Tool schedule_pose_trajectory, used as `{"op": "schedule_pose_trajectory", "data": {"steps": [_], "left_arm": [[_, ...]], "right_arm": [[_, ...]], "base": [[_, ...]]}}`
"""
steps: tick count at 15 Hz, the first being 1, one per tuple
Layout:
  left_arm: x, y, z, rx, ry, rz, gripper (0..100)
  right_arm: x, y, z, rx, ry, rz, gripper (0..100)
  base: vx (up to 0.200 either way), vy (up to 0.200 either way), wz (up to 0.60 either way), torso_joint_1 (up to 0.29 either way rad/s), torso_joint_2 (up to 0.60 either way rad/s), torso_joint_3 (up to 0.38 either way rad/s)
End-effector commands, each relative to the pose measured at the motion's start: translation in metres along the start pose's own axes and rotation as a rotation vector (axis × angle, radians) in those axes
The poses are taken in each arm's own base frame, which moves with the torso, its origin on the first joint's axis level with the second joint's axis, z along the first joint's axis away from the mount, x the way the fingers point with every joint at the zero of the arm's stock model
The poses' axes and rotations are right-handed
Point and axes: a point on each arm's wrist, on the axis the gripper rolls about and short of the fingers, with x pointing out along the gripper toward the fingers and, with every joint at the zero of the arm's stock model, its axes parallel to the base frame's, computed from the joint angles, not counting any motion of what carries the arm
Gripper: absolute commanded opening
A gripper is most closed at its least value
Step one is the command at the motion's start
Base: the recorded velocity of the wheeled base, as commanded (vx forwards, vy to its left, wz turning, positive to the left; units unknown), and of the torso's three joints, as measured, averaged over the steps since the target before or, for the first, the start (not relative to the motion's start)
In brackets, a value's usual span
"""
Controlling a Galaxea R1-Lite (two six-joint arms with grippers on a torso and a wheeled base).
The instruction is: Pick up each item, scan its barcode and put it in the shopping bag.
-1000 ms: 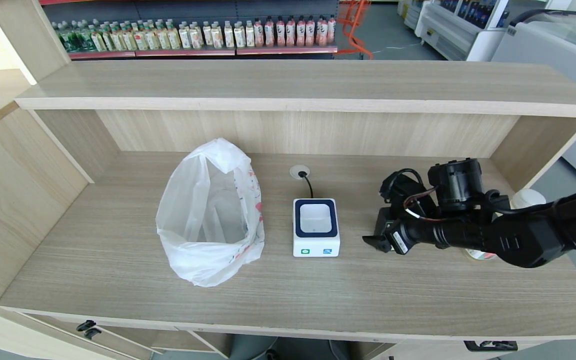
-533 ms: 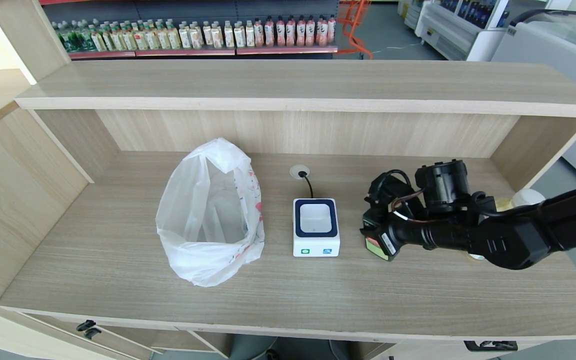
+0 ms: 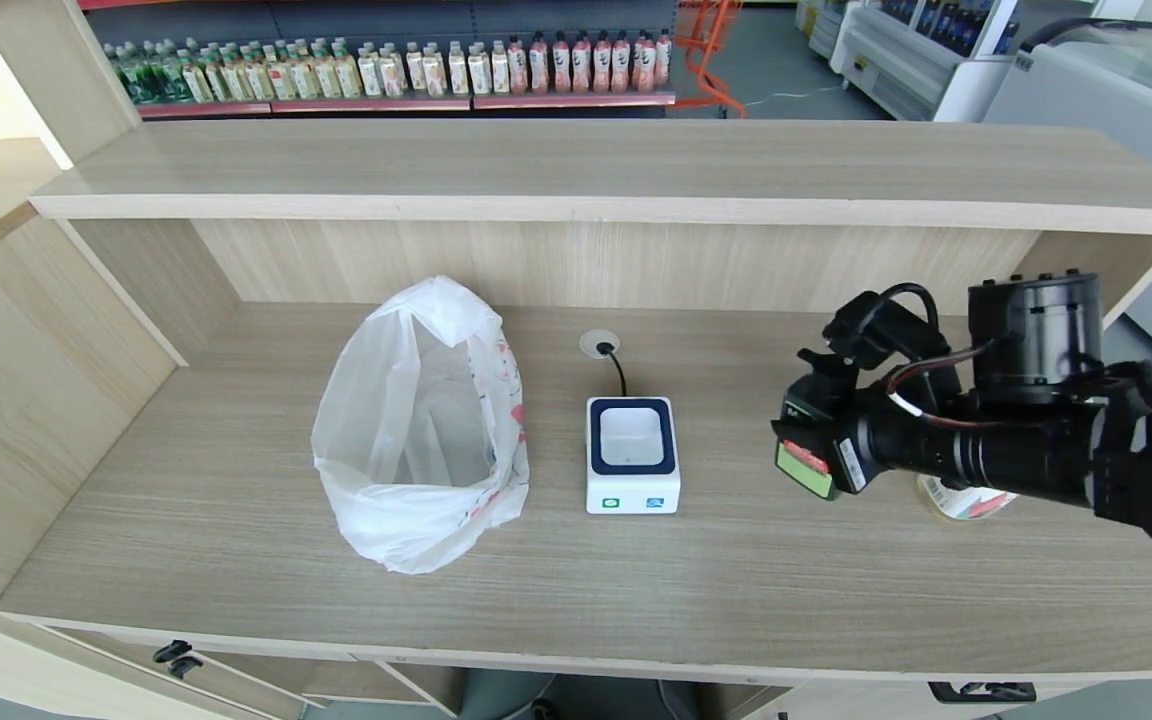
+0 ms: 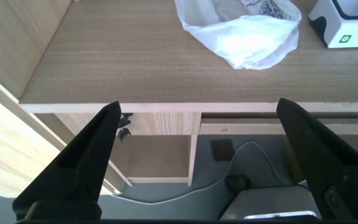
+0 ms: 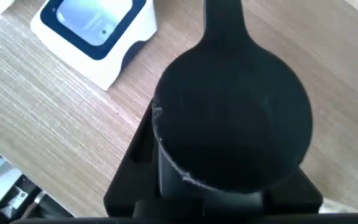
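My right gripper (image 3: 824, 445) is raised above the counter, to the right of the scanner (image 3: 632, 453). It is shut on a small dark item (image 3: 801, 469) with a green and red label. In the right wrist view a black round part (image 5: 232, 124) hides the fingertips, with the scanner (image 5: 95, 31) beyond it. The white shopping bag (image 3: 421, 430) stands open, left of the scanner. My left gripper (image 4: 197, 168) hangs open and holds nothing, below the counter's front edge, with the bag (image 4: 241, 31) and scanner (image 4: 347, 25) farther off.
A white bottle with a printed label (image 3: 961, 497) stands on the counter (image 3: 636, 590) behind my right arm. The wooden counter has a back wall, side walls and a shelf above. A cable runs from the scanner to a hole (image 3: 599, 345).
My right gripper went from low beside the scanner to higher and farther right, carrying the labelled item up off the counter. Bag and scanner stayed put.
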Motion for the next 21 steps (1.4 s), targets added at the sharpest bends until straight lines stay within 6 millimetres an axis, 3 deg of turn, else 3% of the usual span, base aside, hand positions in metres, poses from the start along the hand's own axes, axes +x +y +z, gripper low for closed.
{"op": "schedule_pose_trajectory", "data": {"steps": [1,3,5,6,7,10,11,12,14,17,21], "left_arm": [[0.0,0.0,0.0,0.0,0.0,0.0,100],[0.0,0.0,0.0,0.0,0.0,0.0,100],[0.0,0.0,0.0,0.0,0.0,0.0,100],[0.0,0.0,0.0,0.0,0.0,0.0,100],[0.0,0.0,0.0,0.0,0.0,0.0,100],[0.0,0.0,0.0,0.0,0.0,0.0,100],[0.0,0.0,0.0,0.0,0.0,0.0,100],[0.0,0.0,0.0,0.0,0.0,0.0,100],[0.0,0.0,0.0,0.0,0.0,0.0,100],[0.0,0.0,0.0,0.0,0.001,0.0,100],[0.0,0.0,0.0,0.0,0.0,0.0,100]], "right_arm": [[-0.095,0.0,-0.017,-0.1,-0.038,-0.092,0],[-0.114,0.006,-0.023,-0.317,0.007,-0.071,0],[-0.129,0.007,-0.023,-0.667,0.012,-0.074,0],[-0.133,0.007,-0.022,-0.792,-0.024,-0.049,0],[-0.136,0.012,-0.023,-1.012,-0.182,0.087,0],[-0.119,0.002,-0.039,-1.613,-0.452,0.221,0],[-0.119,0.002,-0.039,-1.613,-0.452,0.221,0],[-0.112,0.004,-0.041,-1.832,-0.595,0.22,0],[-0.105,0.015,-0.046,-1.947,-0.745,0.271,0],[-0.074,0.038,-0.055,-2.072,-1.034,0.371,0],[-0.061,0.056,-0.056,-2.072,-1.162,0.408,0]], "base": [[0.0,0.0,0.0,0.0,0.0,0.0],[0.0,0.0,0.0,0.0,0.0,0.0],[0.0,0.0,0.0,0.0,0.0,0.0],[0.0,0.0,0.0,0.0,0.0,0.0],[0.0,0.0,0.0,0.0,0.0,0.0],[0.0,0.0,0.0,0.0,0.0,0.0],[0.0,0.0,0.0,0.0,0.0,0.0],[0.0,0.0,0.0,0.0,0.0,0.0],[0.0,0.0,0.0,0.0,0.0,0.0],[0.0,0.0,0.0,0.0,0.0,0.0],[0.0,0.0,0.0,0.0,0.0,0.0]]}}
